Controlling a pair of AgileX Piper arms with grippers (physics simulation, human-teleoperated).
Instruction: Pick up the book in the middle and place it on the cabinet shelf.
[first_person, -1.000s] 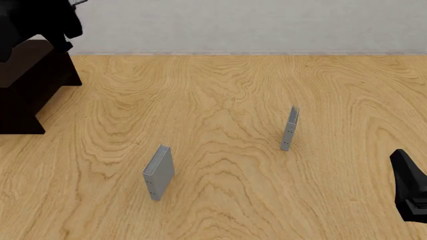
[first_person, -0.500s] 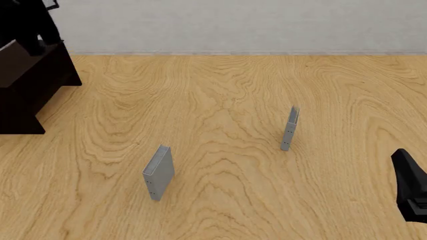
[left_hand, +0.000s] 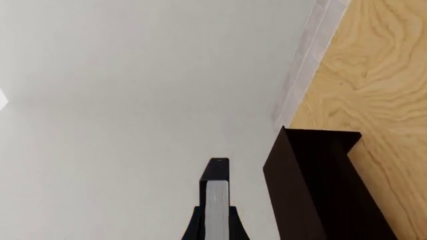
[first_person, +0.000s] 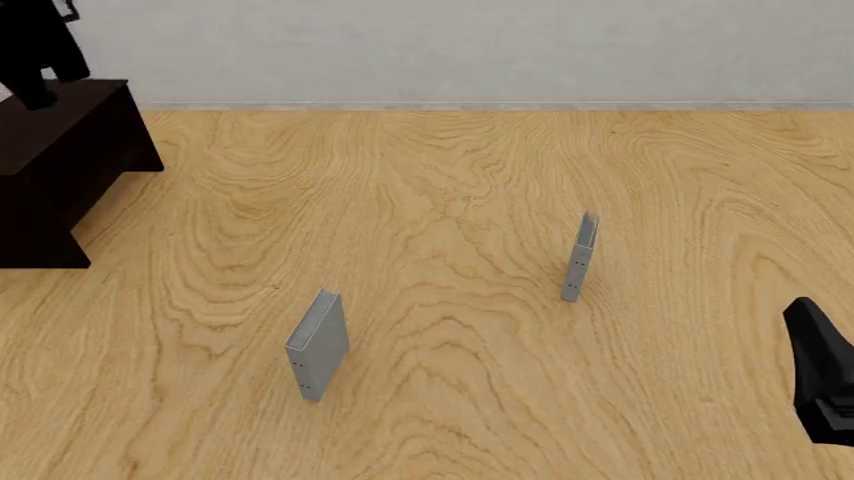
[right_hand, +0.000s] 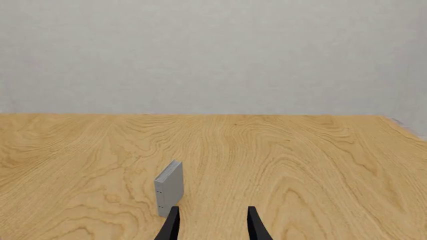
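The black book (left_hand: 215, 197) shows its white page edges in the left wrist view, and my left gripper (left_hand: 215, 226) is shut on it. It is held in the air beside the dark cabinet shelf (left_hand: 320, 190), with a gap between them. In the front view, the left arm (first_person: 40, 45) hangs over the cabinet shelf (first_person: 67, 150) at the far left, mostly out of frame. My right gripper (right_hand: 213, 225) is open and holds nothing, low at the table's near right (first_person: 821, 385).
A thicker light-grey book (first_person: 316, 345) stands upright left of centre. A very thin grey book (first_person: 578, 255) stands upright to the right. The right wrist view shows a grey book (right_hand: 169, 187) just ahead of the fingers. A pale wall backs the table.
The left arm has carried the book further left and back over the cabinet, leaving most of the front view. The right arm and both grey books have not moved.
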